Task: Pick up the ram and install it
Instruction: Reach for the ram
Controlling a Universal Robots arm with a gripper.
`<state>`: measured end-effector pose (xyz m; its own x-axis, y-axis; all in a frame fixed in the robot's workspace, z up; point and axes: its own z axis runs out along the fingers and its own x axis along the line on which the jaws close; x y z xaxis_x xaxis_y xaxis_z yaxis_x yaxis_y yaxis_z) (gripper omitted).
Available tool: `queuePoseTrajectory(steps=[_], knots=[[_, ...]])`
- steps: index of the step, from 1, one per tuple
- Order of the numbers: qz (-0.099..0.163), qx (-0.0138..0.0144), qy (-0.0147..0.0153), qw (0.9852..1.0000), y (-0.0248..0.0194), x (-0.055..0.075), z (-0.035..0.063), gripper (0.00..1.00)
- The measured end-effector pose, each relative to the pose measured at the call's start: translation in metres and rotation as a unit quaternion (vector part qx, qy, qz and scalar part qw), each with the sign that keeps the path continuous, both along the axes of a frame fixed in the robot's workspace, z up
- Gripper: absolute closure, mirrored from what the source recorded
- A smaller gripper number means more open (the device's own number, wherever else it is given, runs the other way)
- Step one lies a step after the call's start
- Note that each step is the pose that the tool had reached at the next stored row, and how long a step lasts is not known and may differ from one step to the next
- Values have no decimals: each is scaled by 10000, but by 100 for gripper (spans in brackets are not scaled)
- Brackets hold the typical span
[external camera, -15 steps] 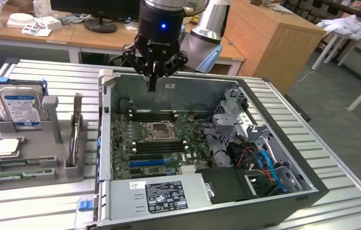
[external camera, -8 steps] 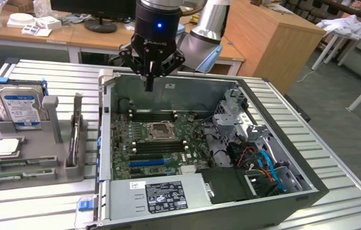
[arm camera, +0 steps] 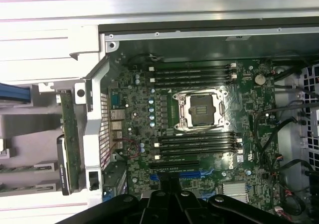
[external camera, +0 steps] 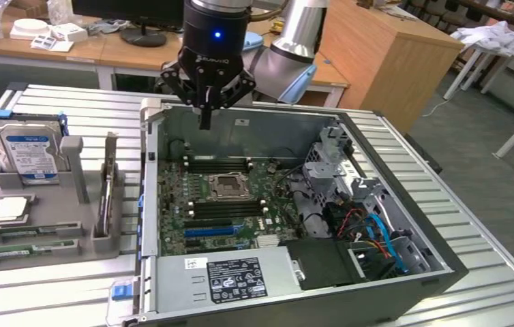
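Ram (arm camera: 69, 134) pick-up not yet begun: stands on edge in holder (external camera: 75, 163), well aside of tool (external camera: 205, 121). Hovers shut, empty, above open case (external camera: 275, 126). Probably needs opening first.

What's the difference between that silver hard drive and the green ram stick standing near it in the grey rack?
The hard drive is a broad silver block with a blue-and-white label; the ram is a thin, narrow green board. The hard drive stands upright with its labelled face showing, while the ram stands on its long edge and looks like a slim strip. Both stand in the same grey holder.
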<state>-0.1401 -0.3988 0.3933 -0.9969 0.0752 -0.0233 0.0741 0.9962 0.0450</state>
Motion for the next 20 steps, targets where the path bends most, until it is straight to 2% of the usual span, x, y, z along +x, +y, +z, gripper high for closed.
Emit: queuePoseTrajectory(steps=[20], knots=[[0,0,0,10000,0,-339,0,89]])
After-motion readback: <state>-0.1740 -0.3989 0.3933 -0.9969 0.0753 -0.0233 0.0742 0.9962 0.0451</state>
